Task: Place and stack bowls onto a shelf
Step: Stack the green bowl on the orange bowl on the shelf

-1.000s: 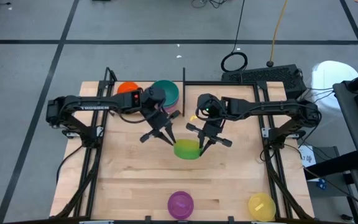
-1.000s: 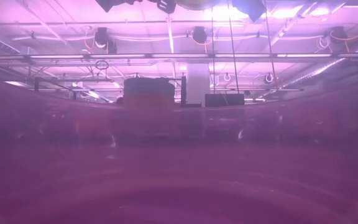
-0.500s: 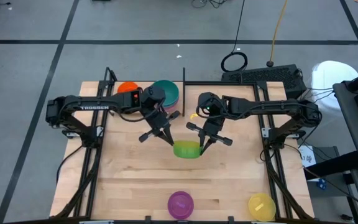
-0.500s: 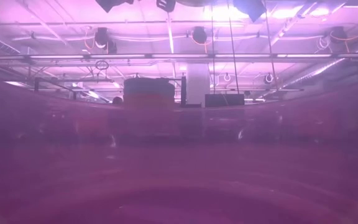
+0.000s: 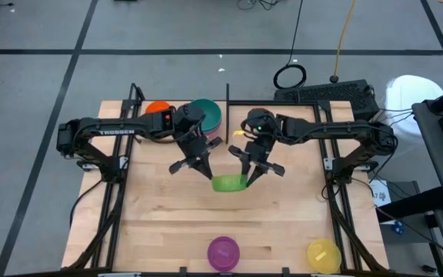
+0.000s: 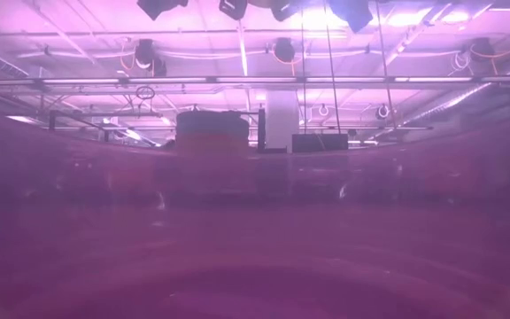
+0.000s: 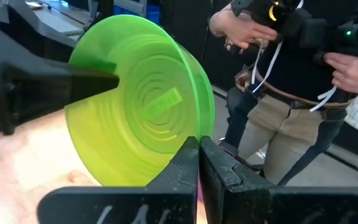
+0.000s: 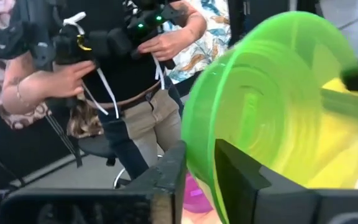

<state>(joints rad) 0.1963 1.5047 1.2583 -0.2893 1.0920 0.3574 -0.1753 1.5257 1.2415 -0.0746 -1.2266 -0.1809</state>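
The lime green bowl (image 5: 229, 182) has tipped onto its edge, both end effectors at its rim.

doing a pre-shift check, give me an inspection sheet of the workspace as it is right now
surface: pale wooden table, bare wood between the bowls.
job's things: lime green bowl tipped on edge, held by the left gripper; orange bowl and teal bowl at the far edge; purple bowl and yellow bowl at the near edge. Shelf not clearly made out.
clutter: nothing seen on the table.
grippers: left gripper pinches the lime green bowl's rim, right gripper opening around it.
cables: a coiled black cable and a yellow cable on the floor.
surroundings: a keyboard behind the table; a person stands nearby.
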